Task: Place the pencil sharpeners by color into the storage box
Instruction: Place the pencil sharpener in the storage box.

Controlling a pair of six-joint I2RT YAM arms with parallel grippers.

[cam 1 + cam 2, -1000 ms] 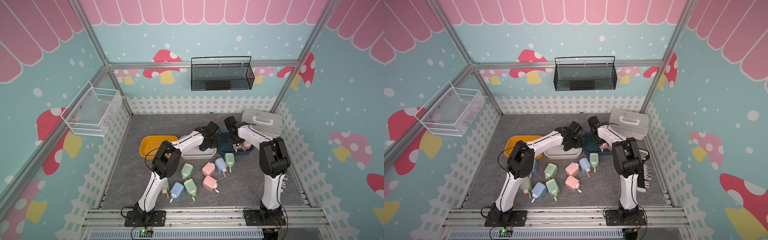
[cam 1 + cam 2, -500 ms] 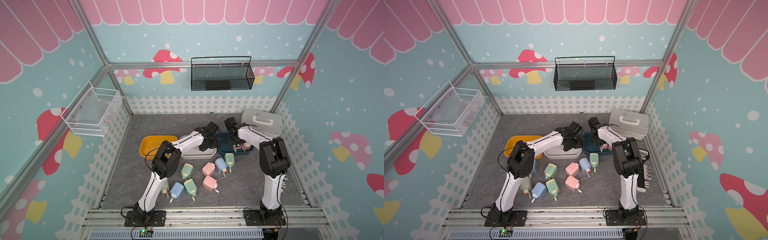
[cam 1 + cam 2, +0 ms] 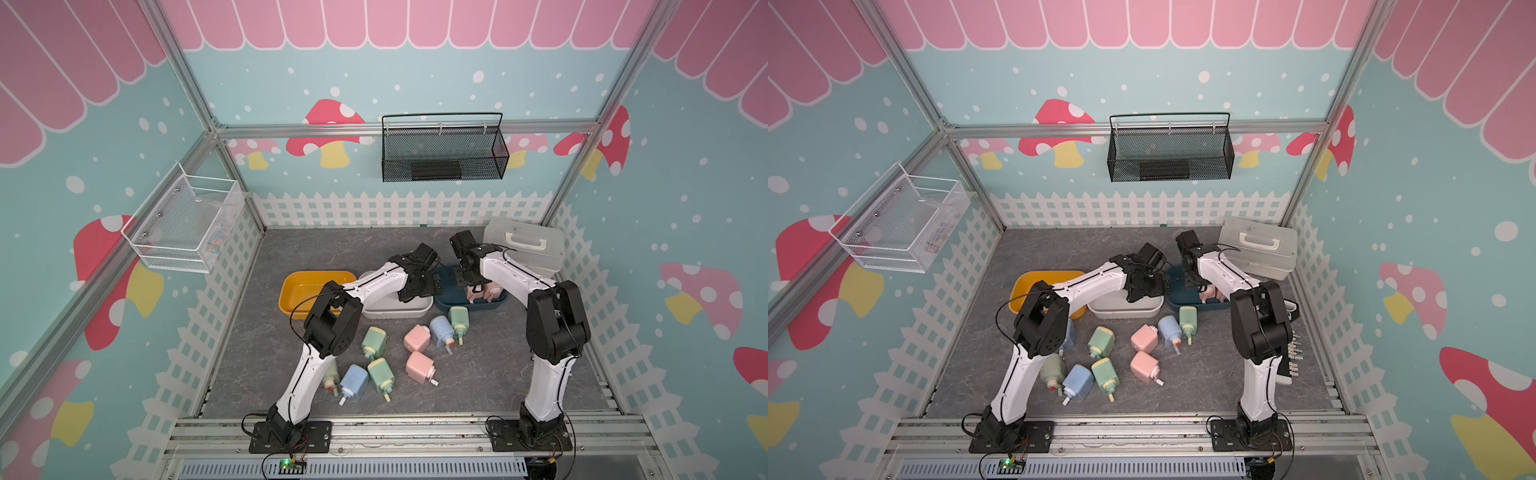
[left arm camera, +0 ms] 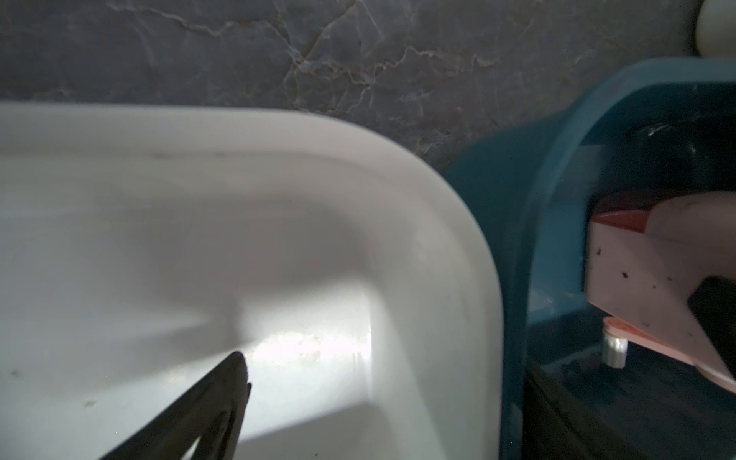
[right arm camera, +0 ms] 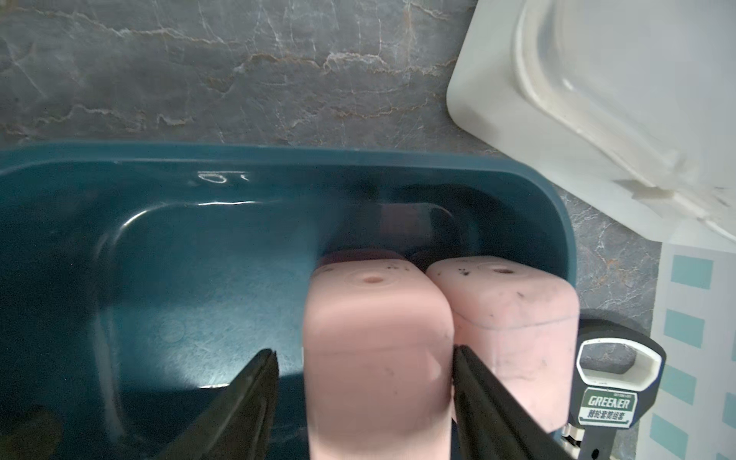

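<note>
Two pink pencil sharpeners (image 5: 378, 338) (image 5: 513, 310) stand side by side in the dark blue storage box (image 5: 239, 155), seen from above at the back right (image 3: 478, 308). My right gripper (image 5: 364, 350) is open and straddles the nearer pink one, with a gap at one finger. Over the empty white storage box (image 3: 395, 311) (image 4: 438, 191), my left gripper (image 3: 415, 286) is open and holds nothing; both fingers show in its wrist view. Several loose pencil sharpeners lie on the table, among them pink (image 3: 417, 338), blue (image 3: 441, 329) and green (image 3: 374, 341).
A yellow storage box (image 3: 291, 291) stands left of the white one. A closed translucent case with a handle (image 3: 523, 249) sits at the back right. A black tool labelled GREENER (image 5: 609, 398) lies by the right fence. Wire baskets hang on the walls.
My right gripper's jaws have opened wider around the pink sharpener in the dark blue box. Both arms have stayed almost where they were.
</note>
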